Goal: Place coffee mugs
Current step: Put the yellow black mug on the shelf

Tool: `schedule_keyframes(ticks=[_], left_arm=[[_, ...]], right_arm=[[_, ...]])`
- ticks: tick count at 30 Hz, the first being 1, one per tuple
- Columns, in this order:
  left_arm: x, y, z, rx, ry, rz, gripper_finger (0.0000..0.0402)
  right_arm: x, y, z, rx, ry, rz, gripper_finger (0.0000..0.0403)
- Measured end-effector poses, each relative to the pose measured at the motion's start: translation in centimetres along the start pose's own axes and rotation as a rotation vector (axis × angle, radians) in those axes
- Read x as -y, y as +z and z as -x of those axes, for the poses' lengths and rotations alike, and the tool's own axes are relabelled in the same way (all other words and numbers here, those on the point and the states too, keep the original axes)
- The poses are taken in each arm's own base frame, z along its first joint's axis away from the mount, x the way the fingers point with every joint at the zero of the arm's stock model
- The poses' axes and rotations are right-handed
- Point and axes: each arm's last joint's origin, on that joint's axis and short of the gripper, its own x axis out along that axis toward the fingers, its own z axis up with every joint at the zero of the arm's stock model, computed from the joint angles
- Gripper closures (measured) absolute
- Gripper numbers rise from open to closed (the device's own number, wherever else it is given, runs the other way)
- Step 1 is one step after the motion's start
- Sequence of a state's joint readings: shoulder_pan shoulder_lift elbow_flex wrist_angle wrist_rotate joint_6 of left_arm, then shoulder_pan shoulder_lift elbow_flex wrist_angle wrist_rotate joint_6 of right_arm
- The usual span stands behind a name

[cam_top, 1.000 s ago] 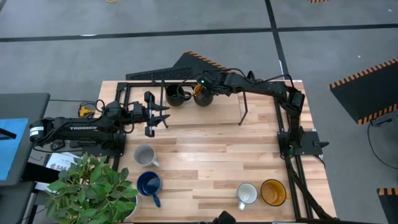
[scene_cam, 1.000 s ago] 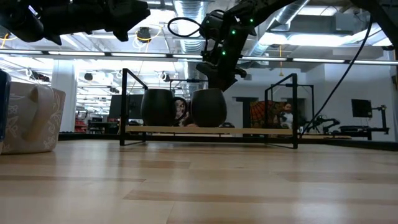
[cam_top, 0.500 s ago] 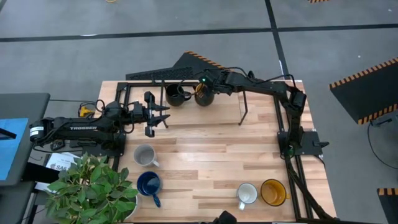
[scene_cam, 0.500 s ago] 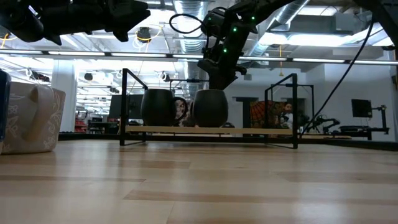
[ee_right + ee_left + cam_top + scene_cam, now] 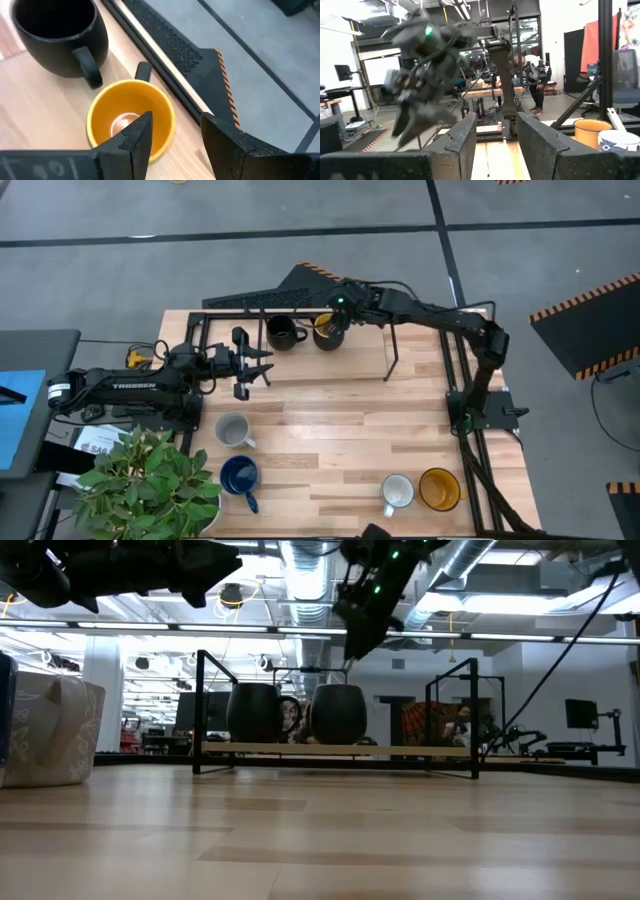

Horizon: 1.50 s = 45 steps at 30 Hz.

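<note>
At the 12 o'clock edge of the table (image 5: pixel 330 430), a black mug (image 5: pixel 283 332) and a black mug with a yellow-orange inside (image 5: pixel 327 331) stand side by side, close but not touching, on a low shelf inside a black metal frame (image 5: pixel 392 352). The right gripper (image 5: pixel 340 308) hangs just above the mug with the yellow-orange inside; its fingers (image 5: pixel 131 137) are spread apart and hold nothing. The left gripper (image 5: pixel 258 363) waits at 9 o'clock, fingers (image 5: pixel 465 135) apart and empty. A grey mug (image 5: pixel 233 428) and a dark blue mug (image 5: pixel 240 476) sit near 7 o'clock, beside a green potted plant (image 5: pixel 150 480). A white mug (image 5: pixel 397 492) and a yellow-orange mug (image 5: pixel 439 488) sit just beside each other near 5 o'clock.
</note>
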State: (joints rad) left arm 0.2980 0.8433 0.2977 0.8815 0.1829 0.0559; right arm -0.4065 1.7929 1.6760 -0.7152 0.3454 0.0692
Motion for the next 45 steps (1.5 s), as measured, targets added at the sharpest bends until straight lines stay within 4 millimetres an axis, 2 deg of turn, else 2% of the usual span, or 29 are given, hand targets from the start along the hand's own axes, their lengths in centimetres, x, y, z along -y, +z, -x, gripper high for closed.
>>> schedule_keyframes(ticks=[4, 8, 12, 16, 17, 20, 30, 35, 45], left_arm=[[-0.1, -0.1, 0.0, -0.007, 0.023, -0.006, 0.0274], [-0.1, -0.2, 0.0, -0.017, 0.026, -0.005, 0.0274], [-0.1, -0.2, 0.0, -0.02, 0.026, -0.004, 0.0274], [-0.1, -0.2, 0.0, -0.02, 0.04, -0.007, 0.0274], [-0.1, -0.2, 0.0, -0.02, 0.044, -0.01, 0.0274], [-0.2, -0.2, 0.0, -0.019, 0.056, -0.013, 0.0274], [-0.2, -0.2, 0.0, -0.02, 0.063, -0.016, 0.0274], [-0.2, -0.2, 0.0, -0.02, 0.065, -0.016, 0.0274], [-0.2, -0.2, 0.0, -0.02, 0.066, -0.016, 0.0274]], right_arm=[[0.4, -0.5, 2.1, -0.024, 0.012, 0.017, 0.0214], [-0.4, -2.9, 2.0, -0.092, 0.026, 0.062, 0.0238], [-0.7, -5.8, 0.7, -0.161, 0.02, 0.089, 0.0293], [0.2, -6.6, -0.3, -0.171, -0.001, 0.064, 0.0374], [0.4, -6.5, -0.6, -0.157, -0.004, 0.054, 0.0384], [0.5, -6.1, -1.4, -0.117, -0.012, 0.032, 0.0381], [-0.9, -7.1, -5.3, -0.169, -0.044, 0.111, 0.0386], [-1.3, -7.2, -6.1, -0.161, -0.054, 0.125, 0.0386], [-1.9, -6.8, -6.0, -0.12, -0.028, 0.113, 0.0386]])
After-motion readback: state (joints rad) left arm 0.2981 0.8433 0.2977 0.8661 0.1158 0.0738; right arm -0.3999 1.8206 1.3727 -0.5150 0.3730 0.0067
